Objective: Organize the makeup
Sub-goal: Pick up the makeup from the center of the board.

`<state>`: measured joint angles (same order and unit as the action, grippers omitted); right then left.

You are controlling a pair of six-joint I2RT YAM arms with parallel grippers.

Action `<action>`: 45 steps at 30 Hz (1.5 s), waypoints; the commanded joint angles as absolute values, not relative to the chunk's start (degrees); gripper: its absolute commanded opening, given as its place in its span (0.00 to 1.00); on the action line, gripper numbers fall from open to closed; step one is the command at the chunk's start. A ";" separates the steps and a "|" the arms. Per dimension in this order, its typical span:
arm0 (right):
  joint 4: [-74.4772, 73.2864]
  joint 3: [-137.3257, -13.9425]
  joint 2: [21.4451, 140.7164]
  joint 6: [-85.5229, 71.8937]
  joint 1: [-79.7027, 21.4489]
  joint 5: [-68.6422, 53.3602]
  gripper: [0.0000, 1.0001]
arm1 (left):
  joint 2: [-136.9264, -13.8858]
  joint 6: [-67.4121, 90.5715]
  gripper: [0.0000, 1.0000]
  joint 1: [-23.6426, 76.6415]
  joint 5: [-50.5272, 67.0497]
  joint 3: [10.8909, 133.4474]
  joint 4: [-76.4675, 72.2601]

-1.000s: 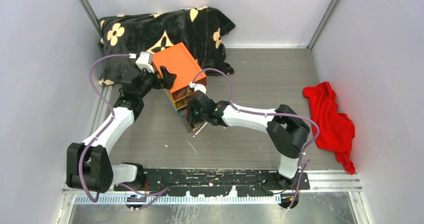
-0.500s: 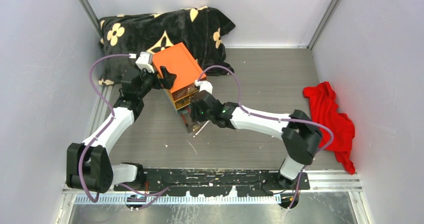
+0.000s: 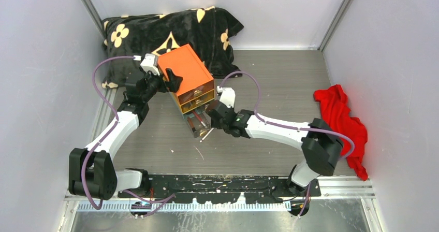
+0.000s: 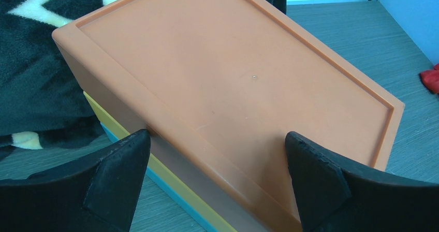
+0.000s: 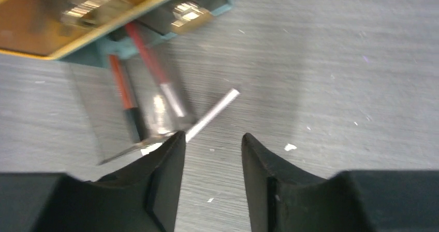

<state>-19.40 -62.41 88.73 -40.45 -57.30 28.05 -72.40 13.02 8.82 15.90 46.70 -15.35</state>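
Note:
The orange box (image 3: 184, 71) with clear drawers stands at the back left. Its bottom drawer (image 3: 196, 124) is pulled out, and in the right wrist view two thin red pencils (image 5: 124, 87) lie in it. A thin white stick (image 3: 208, 133) lies on the table beside the drawer and shows in the right wrist view (image 5: 212, 113). My right gripper (image 3: 211, 118) is open and empty just right of the drawer, low over the table (image 5: 209, 139). My left gripper (image 3: 166, 82) is open across the box's left edge: one finger touches its side, the other lies over its top (image 4: 233, 76). Compacts and tubes are out of view.
A black blanket with cream flowers (image 3: 155, 32) lies bunched behind the box against the back wall. A red cloth (image 3: 341, 120) lies by the right wall. White walls close in the table on three sides. Small white crumbs dot the table.
My right gripper has drawn back to the right, off the front of the pulled-out drawer, and the right arm has pulled in. The left arm and the box have not moved.

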 commanded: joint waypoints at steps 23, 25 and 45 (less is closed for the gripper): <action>-22.26 -68.14 104.93 -65.67 -56.94 36.59 0.52 | -73.22 10.79 1.00 9.40 18.79 43.70 -7.91; -22.32 -68.16 105.47 -66.39 -56.91 36.57 0.50 | -73.21 10.75 1.00 9.40 18.68 43.55 -8.07; -23.57 -64.20 107.27 -69.43 -55.55 36.63 0.39 | -73.21 10.81 1.00 9.40 18.59 43.29 -8.35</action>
<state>-22.57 -66.67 108.38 -67.68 -56.05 34.57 -72.10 13.10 8.82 16.34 45.95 -16.29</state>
